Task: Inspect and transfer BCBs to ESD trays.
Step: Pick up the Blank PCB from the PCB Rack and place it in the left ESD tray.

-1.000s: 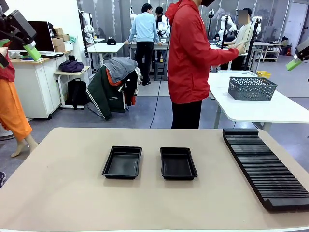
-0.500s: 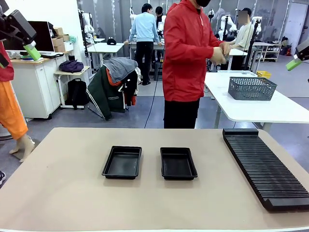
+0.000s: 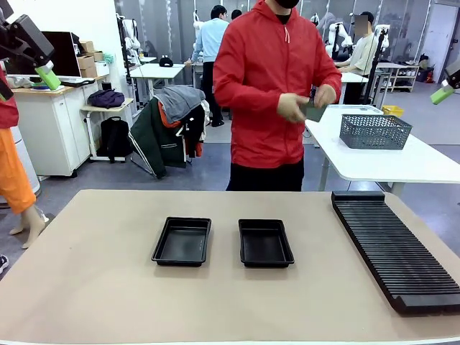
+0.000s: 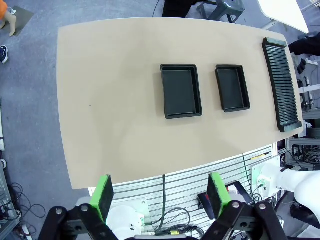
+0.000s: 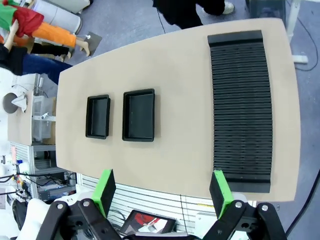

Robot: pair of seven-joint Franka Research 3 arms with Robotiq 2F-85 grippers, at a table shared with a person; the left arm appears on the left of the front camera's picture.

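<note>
Two empty black ESD trays (image 3: 181,241) (image 3: 265,243) lie side by side in the middle of the tan table. At the far side a person in a red jacket holds a small flat grey-green BCB (image 3: 314,111) in both hands at chest height. My left gripper (image 4: 160,180) hangs open high above the table, with the trays (image 4: 181,90) (image 4: 232,88) far below it. High on the other side, my right gripper (image 5: 163,176) is open too, above the same trays (image 5: 98,116) (image 5: 139,115). Nothing sits between either pair of fingers.
A long black ribbed rack (image 3: 395,248) lies along the table's right side. Behind it, a grey wire-mesh basket (image 3: 374,131) stands on a white table (image 3: 402,167). Other people work at benches farther back.
The person has turned from the white table to face my table and now holds a board in front of the chest. Both grippers have stayed where they were.
</note>
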